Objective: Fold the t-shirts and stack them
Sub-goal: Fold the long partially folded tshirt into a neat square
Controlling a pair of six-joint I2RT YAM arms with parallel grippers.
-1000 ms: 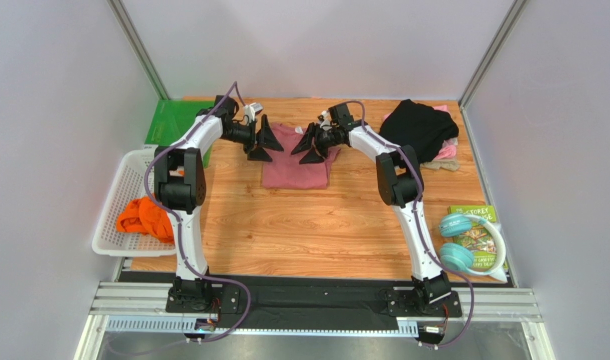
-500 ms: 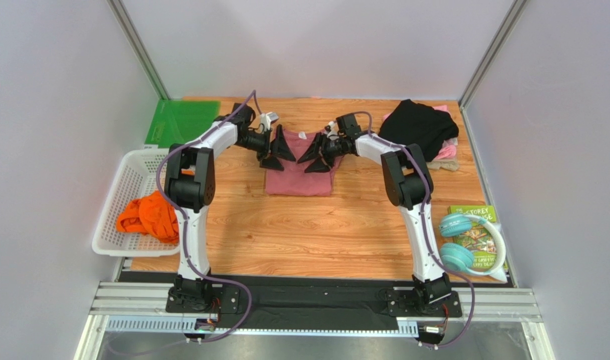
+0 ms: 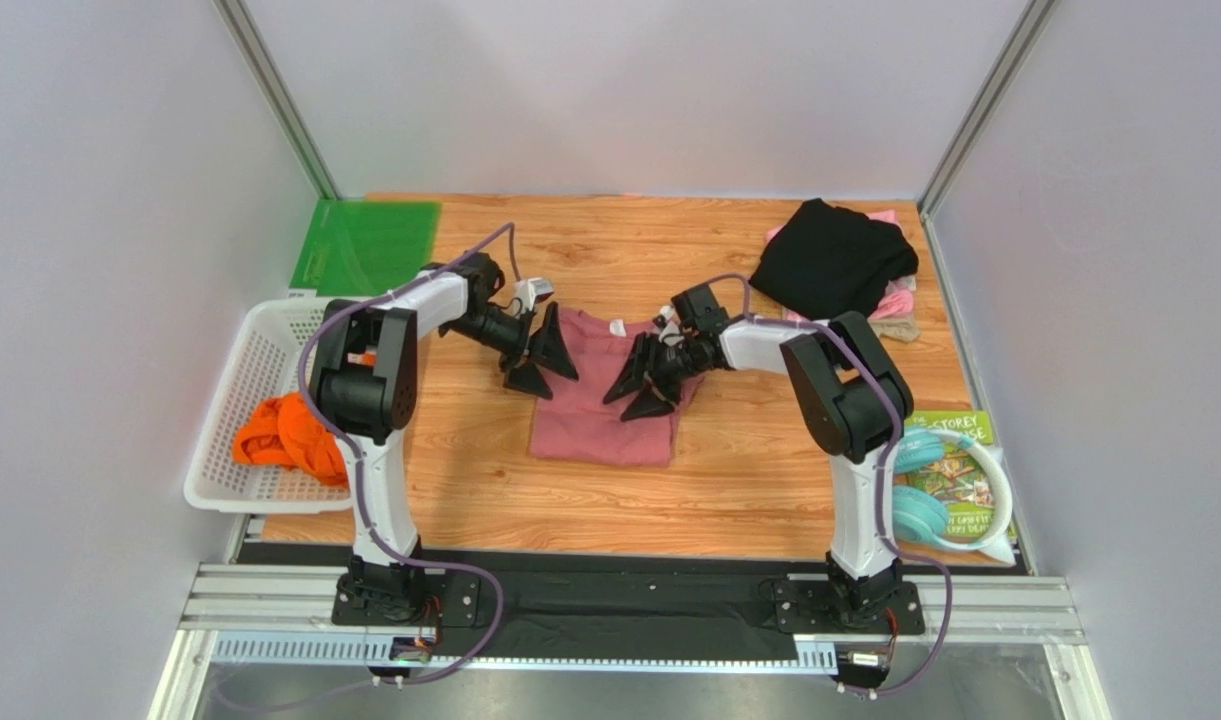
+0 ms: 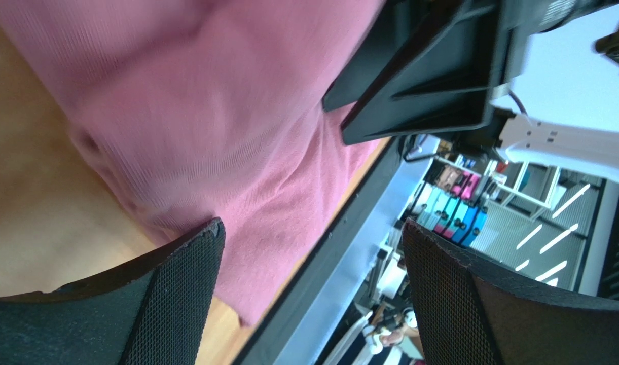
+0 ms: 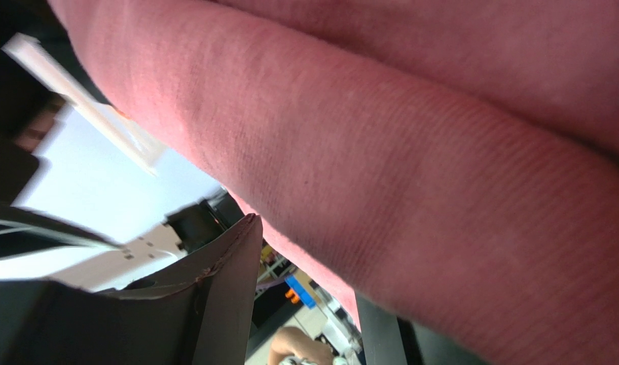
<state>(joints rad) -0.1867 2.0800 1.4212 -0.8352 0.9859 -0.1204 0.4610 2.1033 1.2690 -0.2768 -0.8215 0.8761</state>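
The dusty-rose t-shirt (image 3: 609, 420) lies as a folded rectangle on the wooden table (image 3: 466, 450), and fills the left wrist view (image 4: 213, 114) and the right wrist view (image 5: 411, 152). My left gripper (image 3: 538, 365) is open at the shirt's far left corner, jaws wide (image 4: 312, 236) and empty. My right gripper (image 3: 642, 390) is half shut on the shirt's right part; a fold of cloth hangs over one finger (image 5: 312, 266). A black t-shirt (image 3: 834, 255) lies crumpled at the far right over a pale pink one (image 3: 893, 305). An orange t-shirt (image 3: 289, 435) lies in the basket.
A white mesh basket (image 3: 256, 360) stands at the left edge. A green board (image 3: 364, 245) lies at the far left corner. Teal headphones (image 3: 914, 483) and a book (image 3: 954, 450) lie at the right near edge.
Both grippers have come toward the near side, and the dusty-rose shirt has shifted with them, from the far middle of the table to its centre.
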